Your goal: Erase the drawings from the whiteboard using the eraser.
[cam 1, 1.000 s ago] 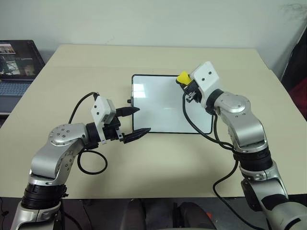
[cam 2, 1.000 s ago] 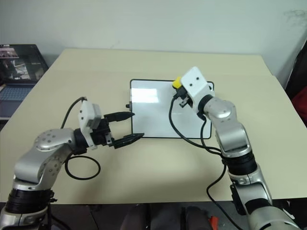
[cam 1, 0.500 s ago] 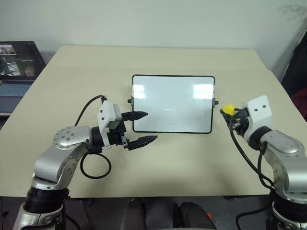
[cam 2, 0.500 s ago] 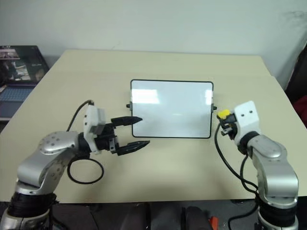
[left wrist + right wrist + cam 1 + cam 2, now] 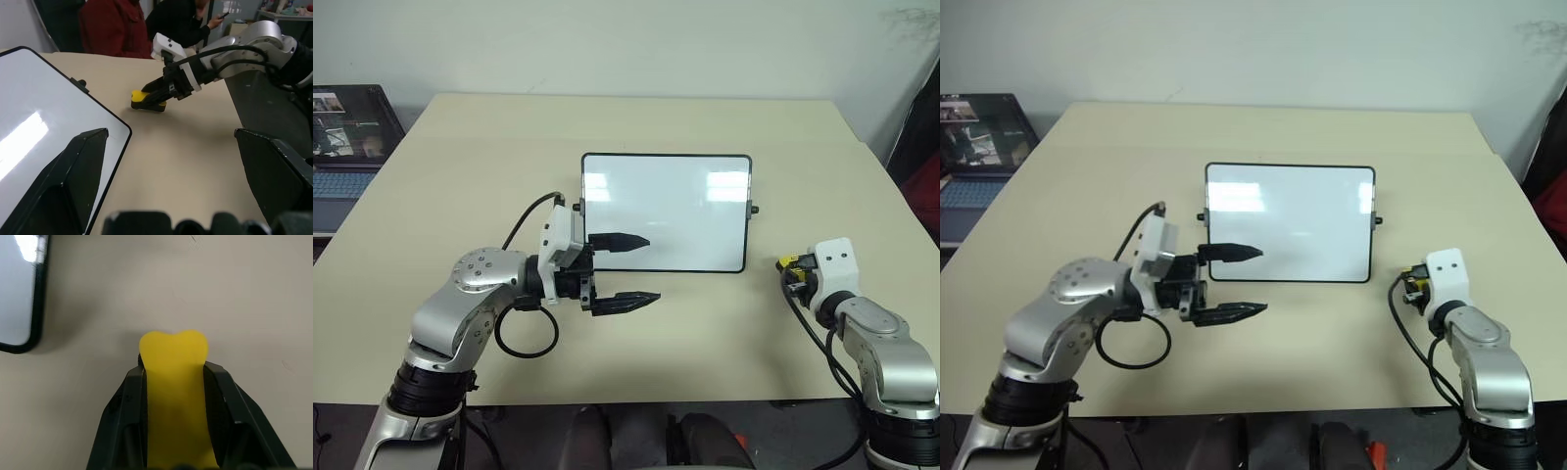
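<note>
The whiteboard (image 5: 685, 196) stands at the table's middle, and its face looks plain white. The drawings are out of view. My right gripper (image 5: 790, 266) is shut on the yellow eraser (image 5: 173, 377), low over the tabletop just right of the board's lower right corner. The left wrist view shows the eraser (image 5: 145, 99) in that gripper (image 5: 157, 97), down at the table surface. My left gripper (image 5: 653, 268) is open and points right. Its upper finger (image 5: 622, 240) overlaps the board's lower left part and its lower finger (image 5: 628, 301) is off the board.
An open laptop (image 5: 347, 137) stands off the table's far left corner. In the left wrist view, people (image 5: 117, 27) sit beyond the table's right side. Bare tabletop (image 5: 724, 323) lies between the two arms.
My right gripper carried the eraser from the board's upper right corner down and rightward, off the board to the table beside it. My left gripper slid right along the board's lower edge.
</note>
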`<state>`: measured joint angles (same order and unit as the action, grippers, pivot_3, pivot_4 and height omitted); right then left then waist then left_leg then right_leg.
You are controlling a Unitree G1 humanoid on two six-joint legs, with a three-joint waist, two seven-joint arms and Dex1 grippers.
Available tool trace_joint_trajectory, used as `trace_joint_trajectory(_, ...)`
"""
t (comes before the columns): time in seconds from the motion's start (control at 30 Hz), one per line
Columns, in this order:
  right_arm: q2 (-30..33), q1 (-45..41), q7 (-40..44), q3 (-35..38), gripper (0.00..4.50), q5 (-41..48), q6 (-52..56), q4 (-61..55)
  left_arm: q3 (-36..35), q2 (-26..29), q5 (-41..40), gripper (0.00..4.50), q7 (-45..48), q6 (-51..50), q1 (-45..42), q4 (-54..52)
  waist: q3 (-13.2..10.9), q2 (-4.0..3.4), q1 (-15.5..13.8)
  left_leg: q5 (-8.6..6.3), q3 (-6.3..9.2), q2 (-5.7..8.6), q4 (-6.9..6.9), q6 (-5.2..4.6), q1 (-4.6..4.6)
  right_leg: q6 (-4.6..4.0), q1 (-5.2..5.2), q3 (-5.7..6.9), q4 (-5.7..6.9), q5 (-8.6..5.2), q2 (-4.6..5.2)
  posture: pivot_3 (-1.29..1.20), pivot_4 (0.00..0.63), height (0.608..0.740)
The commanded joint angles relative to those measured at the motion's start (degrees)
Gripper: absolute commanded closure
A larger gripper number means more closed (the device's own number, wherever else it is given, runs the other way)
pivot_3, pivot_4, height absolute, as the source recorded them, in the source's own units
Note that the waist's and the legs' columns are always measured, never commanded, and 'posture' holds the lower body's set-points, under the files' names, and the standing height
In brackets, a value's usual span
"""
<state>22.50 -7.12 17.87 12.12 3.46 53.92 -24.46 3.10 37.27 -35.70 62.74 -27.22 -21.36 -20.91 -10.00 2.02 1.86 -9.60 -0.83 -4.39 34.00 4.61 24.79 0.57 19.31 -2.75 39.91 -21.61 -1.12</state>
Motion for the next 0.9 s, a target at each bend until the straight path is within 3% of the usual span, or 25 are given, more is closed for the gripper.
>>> trace_joint_trajectory(0.03, 0.74, 0.63, -0.72, 2.23, 3.31, 0.65, -1.72, -0.60, -0.32, -0.24, -1.89, 0.00, 0.91, 0.15, 0.32, -2.73, 0.00, 0.00, 0.00, 0.00, 0.00, 0.00, 0.00, 0.00, 0.00, 0.00, 0.00, 0.00, 0.00, 0.00, -0.01, 0.00, 0.150, 0.740)
trace_joint_trajectory(0.63, -0.76, -0.90, -3.32, 2.38, 3.31, 3.26, -2.13, 3.97, 1.29, -0.13, -2.49, 0.00, 5.05, 0.50, -2.14, -1.06, 0.00, 0.00, -0.01, 0.00, 0.04, -0.01, 0.05, 0.00, -0.01, 0.01, -0.03, 0.03, 0.03, 0.00, -0.05, 0.00, 0.150, 0.740)
trace_joint_trajectory(0.9, -4.21, -3.49, -6.36, 6.25, 0.57, 6.31, -1.02, 5.11, 0.84, -0.07, -0.78, 0.00, 4.86, 2.40, -0.20, 0.34, 0.01, -0.01, 0.07, 0.00, 0.02, -0.03, 0.05, 0.00, -0.01, -0.02, -0.03, 0.01, 0.04, 0.01, -0.05, 0.00, 0.150, 0.740)
